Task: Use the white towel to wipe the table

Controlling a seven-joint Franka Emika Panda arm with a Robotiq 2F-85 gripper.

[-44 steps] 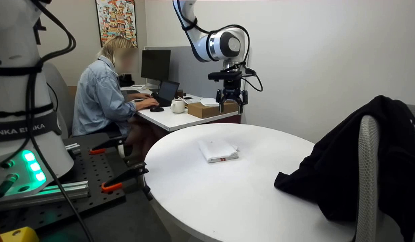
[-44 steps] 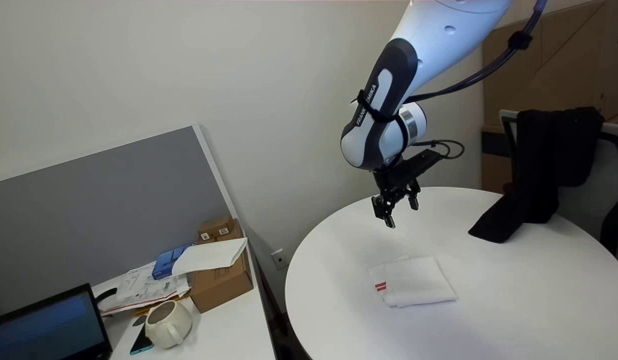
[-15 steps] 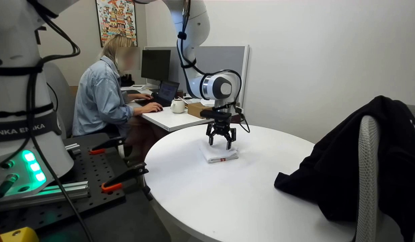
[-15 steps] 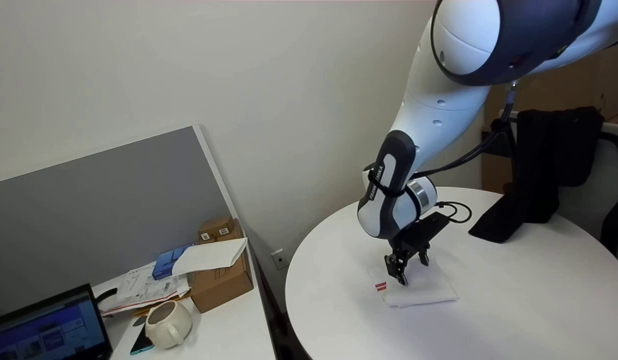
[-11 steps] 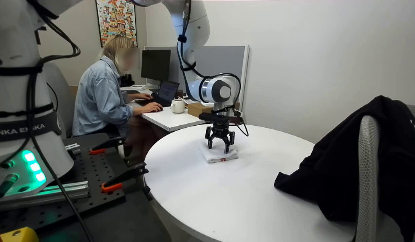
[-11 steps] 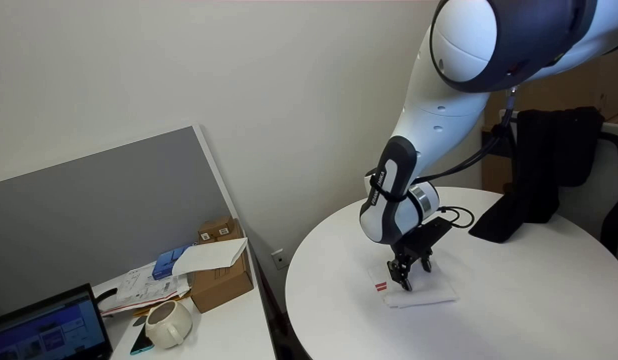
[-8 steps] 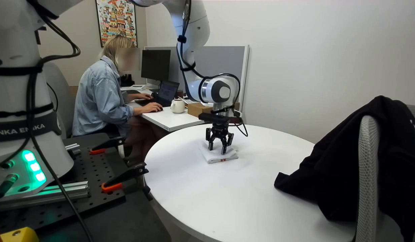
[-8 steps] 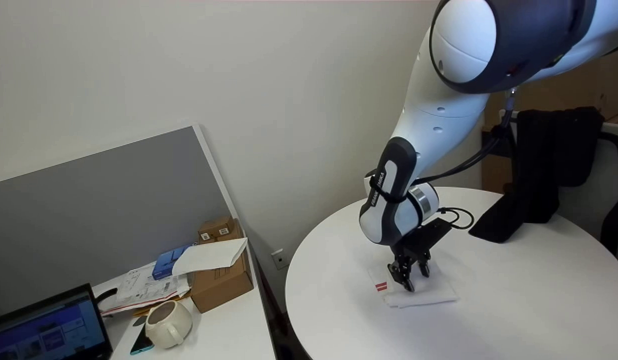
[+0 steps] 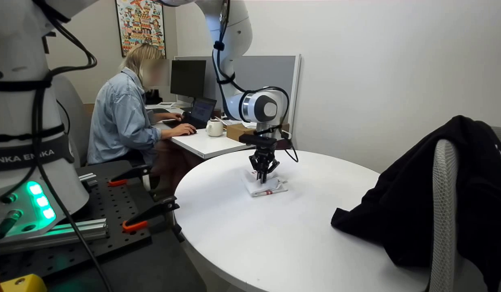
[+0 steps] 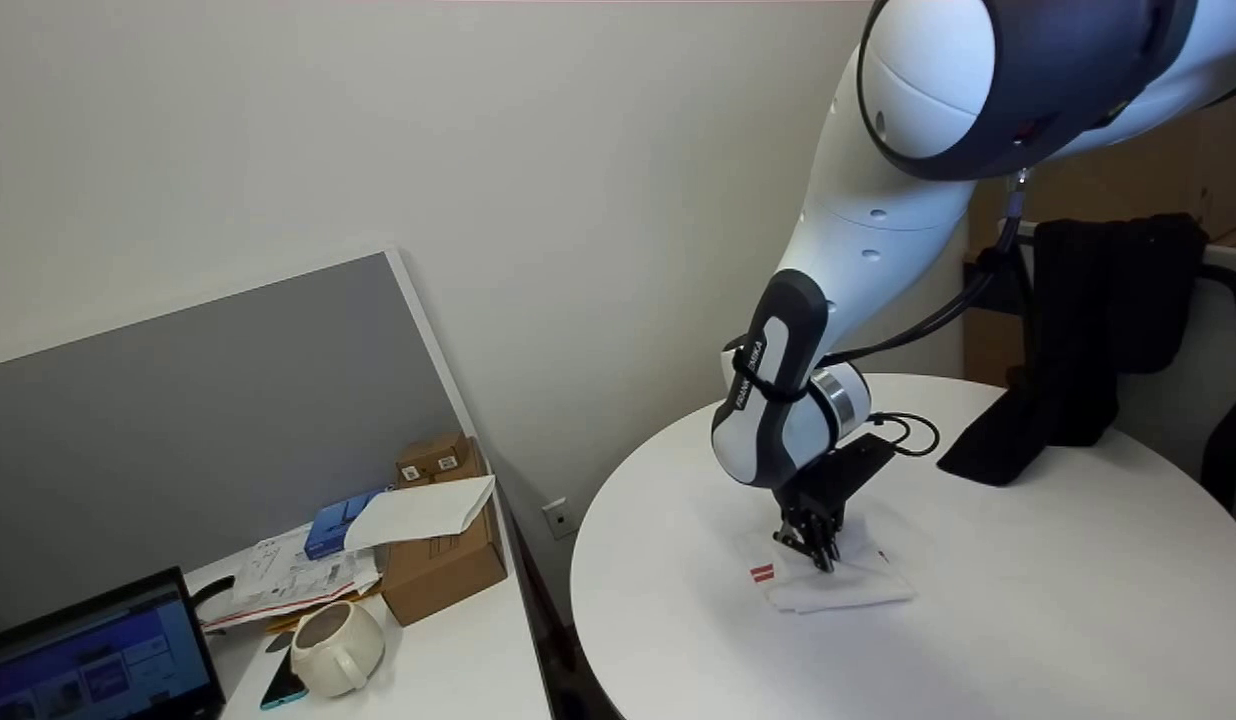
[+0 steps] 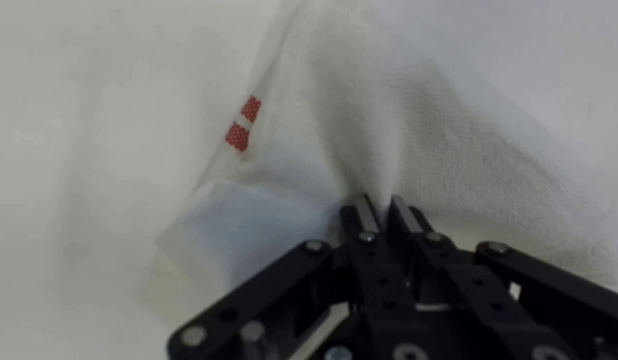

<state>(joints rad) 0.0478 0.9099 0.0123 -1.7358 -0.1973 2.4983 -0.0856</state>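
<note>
White towel lies folded on the table, in the same place as half a second ago, but puckered; the gripper, spread then, is now narrow, holding a pinched ridge of cloth; a red mark on it has come into sight; the ridge points from the gripper up the wrist view; the folded towel is nearly square, its long axis unclear; well apart, a mug stands upright on the desk, contents unclear.
</note>
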